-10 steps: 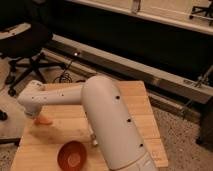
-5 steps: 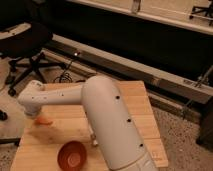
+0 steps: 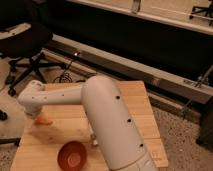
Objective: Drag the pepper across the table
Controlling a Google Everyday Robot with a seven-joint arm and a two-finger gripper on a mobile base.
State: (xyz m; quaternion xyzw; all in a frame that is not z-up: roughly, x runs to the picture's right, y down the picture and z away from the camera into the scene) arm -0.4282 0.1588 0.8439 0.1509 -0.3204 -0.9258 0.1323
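The pepper (image 3: 44, 120), small, slender and orange-red, lies on the light wooden table (image 3: 65, 131) near its left edge. My gripper (image 3: 36, 114) is at the end of the white arm (image 3: 107, 117), which reaches left across the table. The gripper points down right over the pepper's left end, and the wrist housing hides most of it. I cannot tell whether it touches the pepper.
A round orange-red bowl (image 3: 72, 155) stands near the table's front edge. A small light grey object (image 3: 95, 142) sits beside the arm. A black office chair (image 3: 25, 42) stands on the floor at the left, with cables (image 3: 65, 76) behind the table.
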